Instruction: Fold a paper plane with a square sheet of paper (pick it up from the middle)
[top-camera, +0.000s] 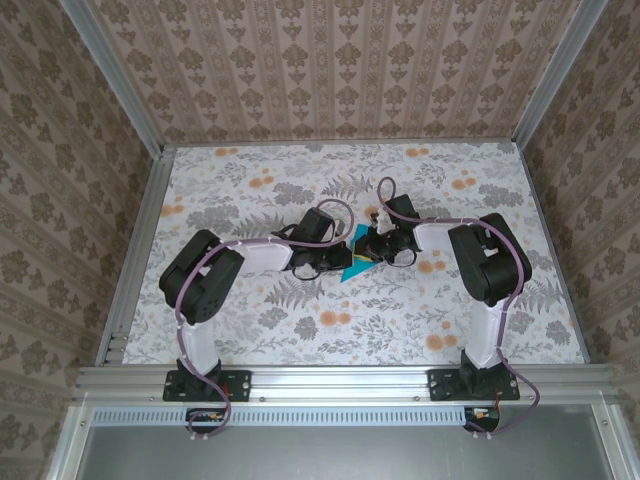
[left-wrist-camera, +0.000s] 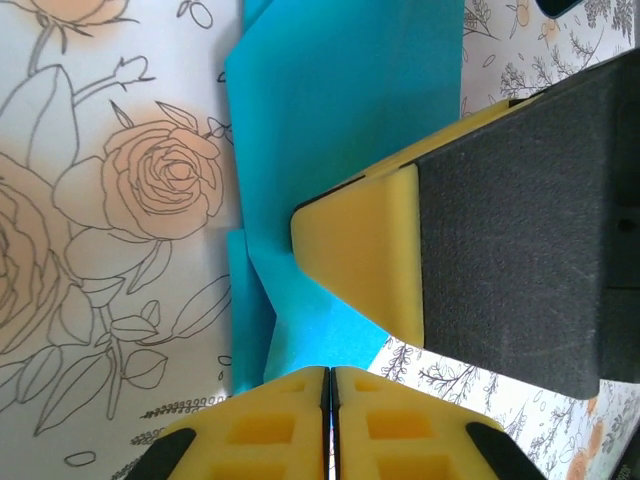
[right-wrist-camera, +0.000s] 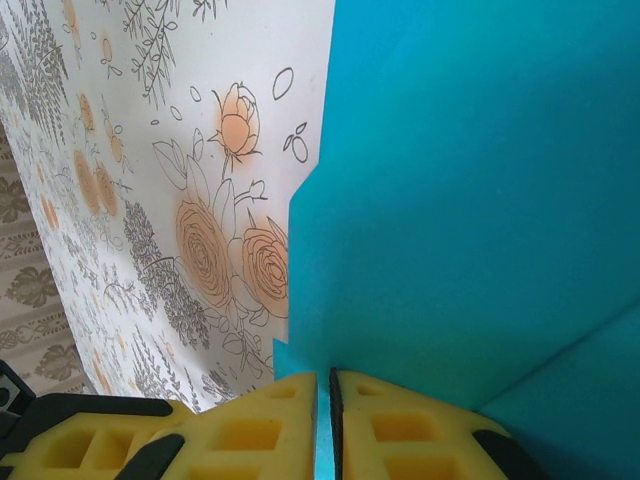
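The floral worktop carried everything. The left arm and the right arm reached in to meet over the turquoise sheet of paper. The sheet lay at the worktop's middle, already partly folded, with stepped edges and a slanted crease. We judged that the arms crowded in over the sheet so that one could pin it while the other worked a fold. The right hand was slightly open at the sheet, a sliver of turquoise showing between its pads. The left hand had its fingers together at one edge of the sheet; whether paper was caught between them we could not tell. The right hand's yellow fingertip lay across the sheet just ahead of the left hand, and we thought it would hinder any sweep along the crease.
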